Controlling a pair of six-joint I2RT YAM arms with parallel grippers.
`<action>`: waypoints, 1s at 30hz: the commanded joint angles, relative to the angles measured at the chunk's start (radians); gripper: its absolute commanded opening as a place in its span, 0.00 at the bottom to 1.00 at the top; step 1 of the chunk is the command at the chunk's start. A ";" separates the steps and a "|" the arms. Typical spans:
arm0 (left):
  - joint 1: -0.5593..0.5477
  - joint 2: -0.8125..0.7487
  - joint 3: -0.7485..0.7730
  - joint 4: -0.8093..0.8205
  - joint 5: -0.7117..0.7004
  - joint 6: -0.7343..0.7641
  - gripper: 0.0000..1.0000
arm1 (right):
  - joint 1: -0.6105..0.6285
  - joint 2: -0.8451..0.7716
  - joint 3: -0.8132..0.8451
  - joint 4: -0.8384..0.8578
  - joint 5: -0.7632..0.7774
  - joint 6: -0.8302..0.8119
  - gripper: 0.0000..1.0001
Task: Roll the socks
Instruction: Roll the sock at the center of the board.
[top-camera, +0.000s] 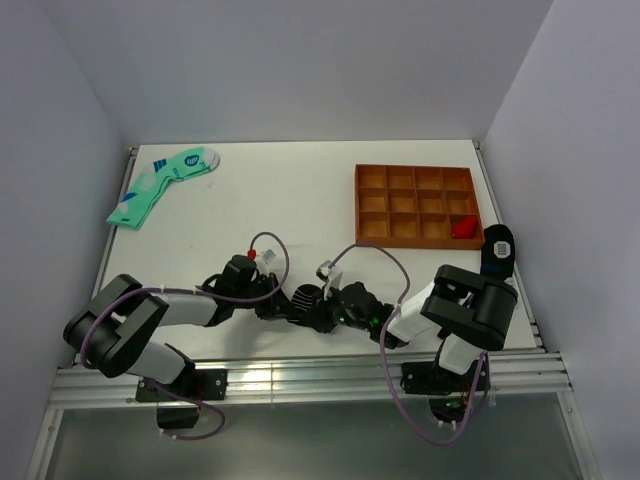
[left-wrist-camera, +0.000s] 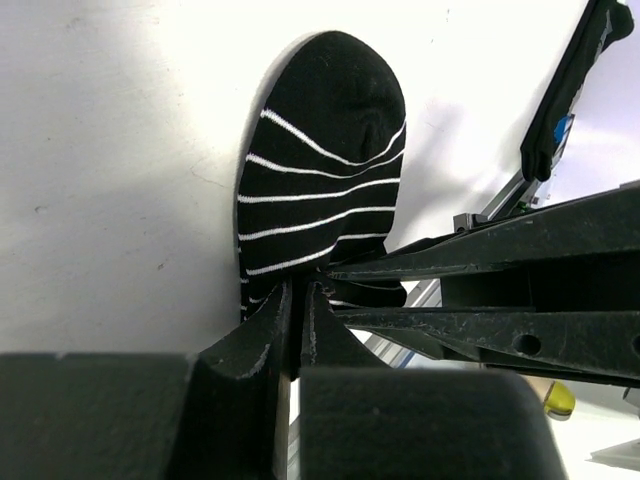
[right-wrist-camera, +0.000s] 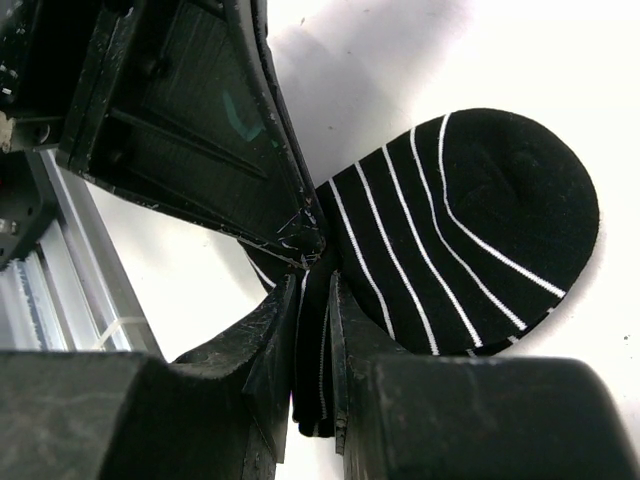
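A black sock with thin white stripes lies on the white table near the front edge, its toe pointing away; it also shows in the right wrist view and as a small dark lump in the top view. My left gripper is shut and empty at the sock's near edge. My right gripper is shut on a fold of the same sock from the other side. The two grippers meet tip to tip. A second black striped sock lies at the table's right edge.
An orange compartment tray with a red item stands at back right. Mint-green socks with blue marks lie at back left. The aluminium rail runs along the table's front edge, close to both grippers.
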 joint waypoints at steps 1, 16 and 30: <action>-0.027 -0.003 -0.018 -0.045 -0.057 0.039 0.07 | -0.010 0.035 0.005 -0.213 -0.035 0.026 0.08; -0.111 -0.179 -0.050 -0.024 -0.301 0.036 0.40 | -0.118 0.032 -0.047 -0.210 -0.195 0.166 0.06; -0.264 -0.339 -0.147 0.054 -0.646 0.076 0.41 | -0.274 0.097 -0.094 -0.141 -0.403 0.302 0.06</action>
